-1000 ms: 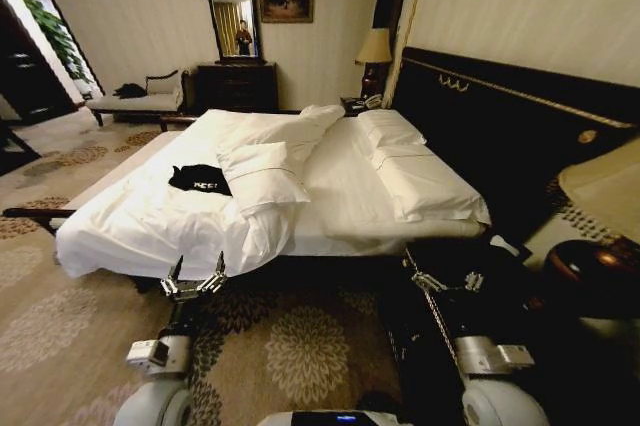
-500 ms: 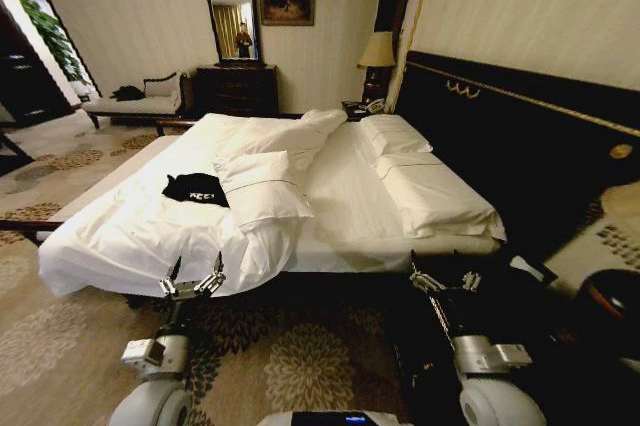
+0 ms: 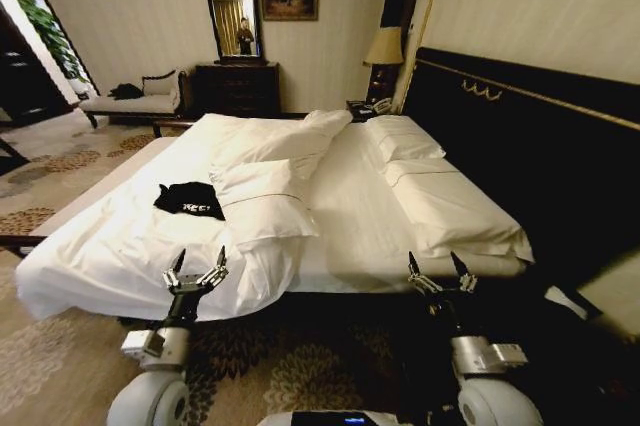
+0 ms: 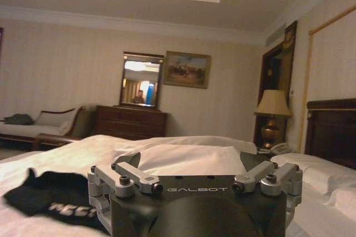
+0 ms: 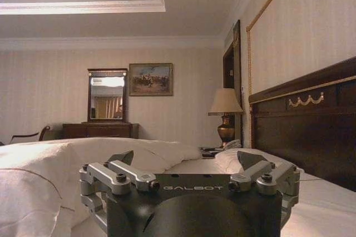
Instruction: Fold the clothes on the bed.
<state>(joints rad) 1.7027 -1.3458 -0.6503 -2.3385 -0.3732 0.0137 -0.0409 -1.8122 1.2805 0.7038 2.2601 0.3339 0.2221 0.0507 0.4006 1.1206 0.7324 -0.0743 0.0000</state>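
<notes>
In the head view the T-shirt (image 3: 190, 200) is lying crumpled on the duvet, on the left half of the bed (image 3: 110, 246), just beside a pillow (image 3: 262, 203) on its right. The left gripper (image 3: 197, 264) is hanging at the near edge of the mattress with its fingers spread and nothing between them; the shirt is sitting ahead of it and slightly to the left, farther onto the bed. The right gripper (image 3: 437, 269), equally open and empty, is waiting well apart at the headboard side, so the left arm is clearly nearer. The shirt's long axis is running roughly left to right across the view; which end is the collar I cannot tell. In the left wrist view the left gripper (image 4: 194, 166) is standing open, the T-shirt (image 4: 53, 203) lying close ahead, off to one side. In the right wrist view the right gripper (image 5: 188, 166) is gaping over white bedding.
</notes>
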